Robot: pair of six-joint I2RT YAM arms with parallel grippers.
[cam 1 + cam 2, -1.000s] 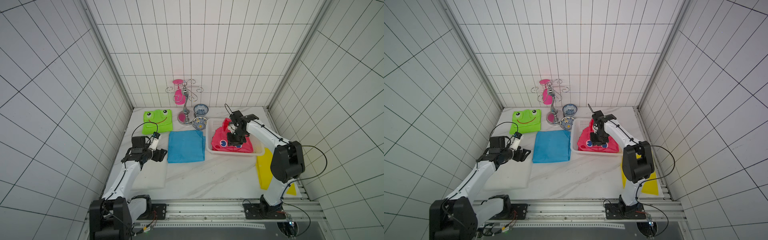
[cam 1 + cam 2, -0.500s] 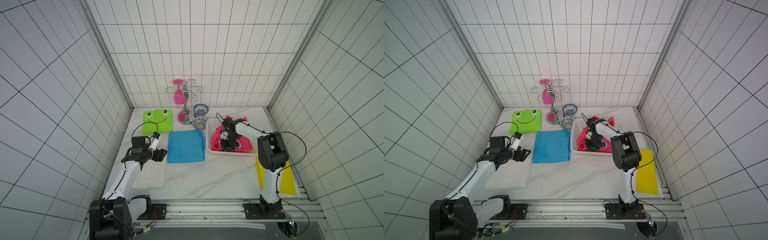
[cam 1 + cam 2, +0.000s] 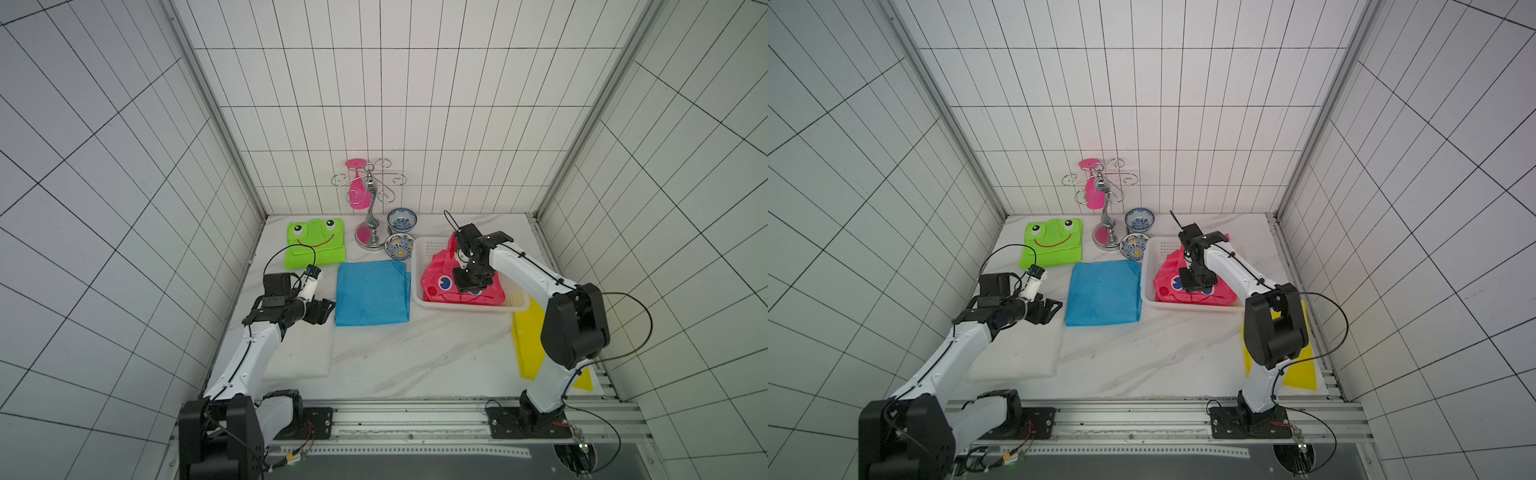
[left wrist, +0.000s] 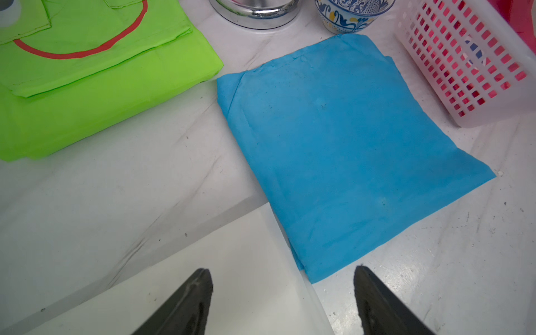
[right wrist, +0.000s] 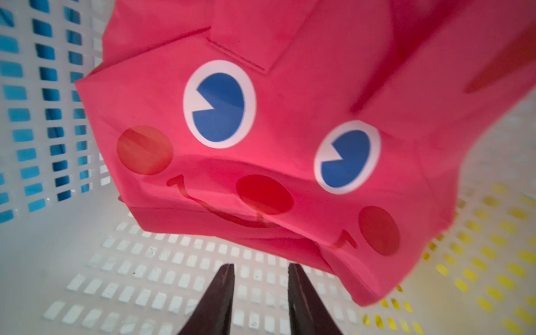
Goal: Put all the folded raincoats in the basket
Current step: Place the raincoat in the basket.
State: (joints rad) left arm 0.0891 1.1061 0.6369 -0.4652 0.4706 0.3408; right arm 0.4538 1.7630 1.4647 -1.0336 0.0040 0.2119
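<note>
The folded pink raincoat (image 3: 436,284) (image 3: 1167,286) (image 5: 261,130), printed with a smiling face, lies inside the white perforated basket (image 3: 517,305) (image 3: 1148,274) (image 5: 139,278) at the right rear of the table. My right gripper (image 3: 468,289) (image 3: 1197,286) (image 5: 261,268) hangs just over the raincoat, inside the basket. It is open by a narrow gap, and only the basket floor shows between its fingers. My left gripper (image 3: 328,307) (image 3: 1057,308) (image 4: 282,272) is open at the left, above a white folded sheet (image 3: 303,349), holding nothing.
A blue folded raincoat (image 3: 372,293) (image 4: 348,145) lies left of the basket, and a green frog one (image 3: 316,245) lies behind it. A metal hook stand (image 3: 370,208) and two patterned bowls (image 3: 401,218) stand at the back. A yellow sheet (image 3: 528,332) lies under the right arm.
The right arm swung down into the basket with the pink raincoat, then came back up. Its jaws have parted a little, off the raincoat. The left arm has not moved.
</note>
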